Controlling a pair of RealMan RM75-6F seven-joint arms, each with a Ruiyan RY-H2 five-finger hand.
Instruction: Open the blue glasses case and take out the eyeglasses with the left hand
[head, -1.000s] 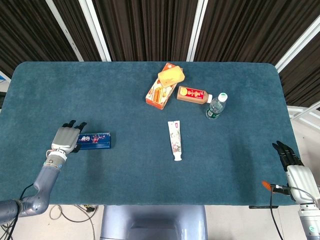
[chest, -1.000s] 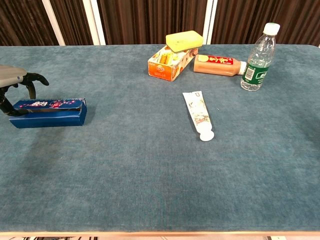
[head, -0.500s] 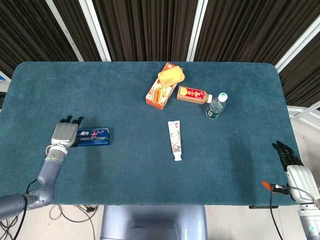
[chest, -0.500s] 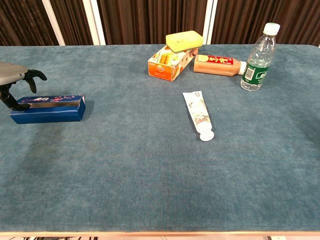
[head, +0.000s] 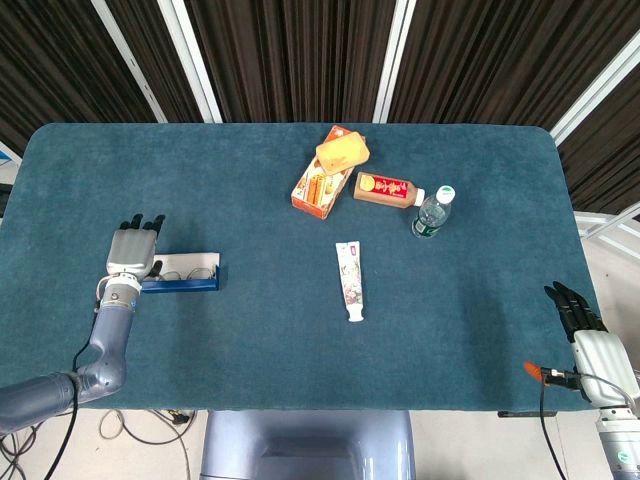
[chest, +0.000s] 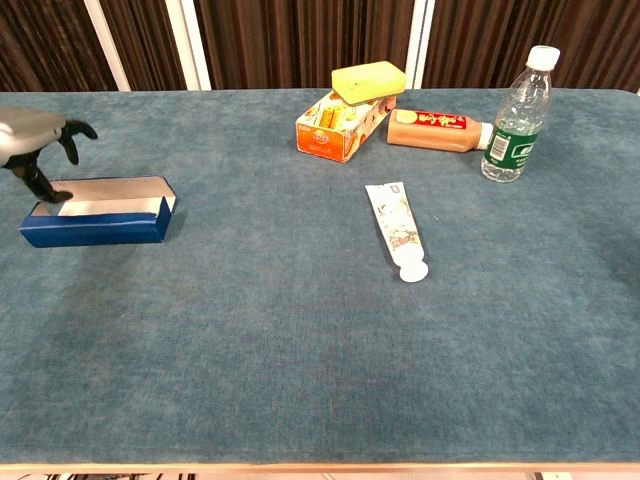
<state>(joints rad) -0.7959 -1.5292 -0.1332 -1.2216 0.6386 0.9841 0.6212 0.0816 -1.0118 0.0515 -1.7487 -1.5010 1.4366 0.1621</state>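
The blue glasses case (head: 180, 286) lies at the table's left with its lid off the top and its pale lining showing. Thin-framed eyeglasses (head: 192, 268) lie faintly visible inside. In the chest view the case (chest: 95, 226) shows a white inside, and the glasses cannot be made out there. My left hand (head: 130, 255) is at the case's left end, fingers spread upward; in the chest view my left hand (chest: 30, 135) has one digit reaching down to that end. My right hand (head: 580, 318) hangs off the table's right front corner, fingers straight, holding nothing.
An orange box (head: 318, 187) with a yellow block (head: 342, 152) on top stands at the back centre, a brown bottle (head: 385, 188) lying beside it. An upright water bottle (head: 433, 212) is to their right. A toothpaste tube (head: 350, 280) lies mid-table.
The patterned lid covering the case has swung open, exposing the white lining and the eyeglasses. My left hand moved slightly at the case's left end. The right hand stayed still.
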